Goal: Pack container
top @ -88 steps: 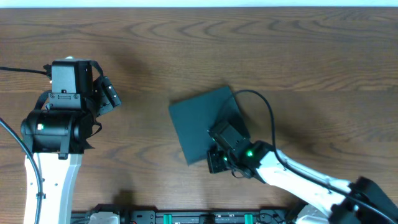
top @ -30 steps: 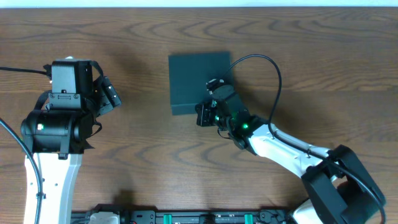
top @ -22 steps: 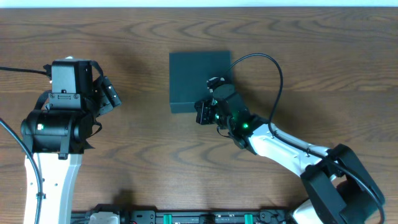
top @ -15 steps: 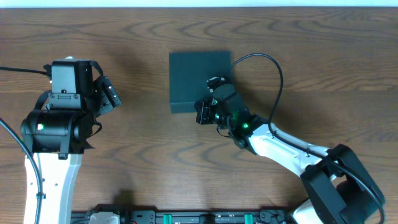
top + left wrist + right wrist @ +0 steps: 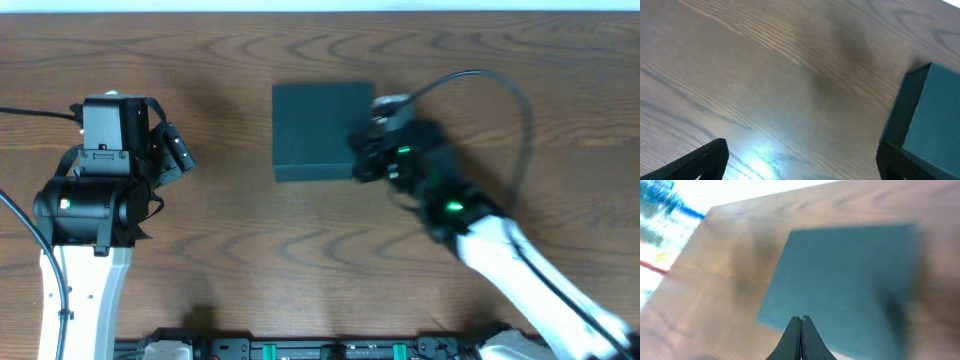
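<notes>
Fingertips of the right gripper (image 5: 801, 325) are pressed together with nothing between them. They hang at the 4 o'clock corner of the container (image 5: 322, 128); that arm's views are smeared, so I cannot tell whether they touch the wall. Well apart, out at the container's 9 o'clock, the left gripper (image 5: 172, 150) has its fingers spread wide and holds nothing.

Beyond the right gripper, the container sits flat and square on the table (image 5: 500, 60), toward 12 o'clock of its middle, with its lid down. Its edges are crisp and its faces do not sag, so it looks like stiff board, probably light and hollow. The matte skin should give fair friction, though a light box will likely skate on the wood if it is nudged.

The body looks too broad to span, so the sensible hold is a pinch on the free lip of the flap while the other gripper braces a side wall. No seam shows from above, so I cannot tell which edge is the hinge.
</notes>
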Controlling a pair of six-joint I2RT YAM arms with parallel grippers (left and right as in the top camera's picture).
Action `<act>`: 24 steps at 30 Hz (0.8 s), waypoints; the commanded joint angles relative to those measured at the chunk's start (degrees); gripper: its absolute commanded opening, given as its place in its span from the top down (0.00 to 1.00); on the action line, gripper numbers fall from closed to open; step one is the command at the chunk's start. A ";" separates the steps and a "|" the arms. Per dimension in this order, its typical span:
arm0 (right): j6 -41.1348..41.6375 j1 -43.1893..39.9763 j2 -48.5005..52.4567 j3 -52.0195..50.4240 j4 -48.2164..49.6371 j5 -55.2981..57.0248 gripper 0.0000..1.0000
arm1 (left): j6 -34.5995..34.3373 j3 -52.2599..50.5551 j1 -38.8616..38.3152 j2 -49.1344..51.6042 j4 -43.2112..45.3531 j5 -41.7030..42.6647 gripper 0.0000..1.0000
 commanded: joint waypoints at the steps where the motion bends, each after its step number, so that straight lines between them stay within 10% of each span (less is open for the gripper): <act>1: -12.22 -7.76 -5.97 0.83 -4.37 -2.91 0.99 | -0.63 -0.46 0.35 0.11 -0.20 -0.02 0.05; 5: -18.93 -17.00 -12.09 0.66 -8.66 -10.01 0.95 | -0.63 -0.46 0.35 0.11 -0.20 -0.04 0.05; 11: -23.45 -23.02 -22.38 -2.23 -8.11 -9.09 0.02 | -0.63 -0.46 0.35 0.11 -0.20 -0.04 0.05; 24: -35.41 -28.26 -44.37 -22.95 6.78 -8.66 0.01 | -0.63 -0.46 0.35 0.11 -0.20 -0.04 0.05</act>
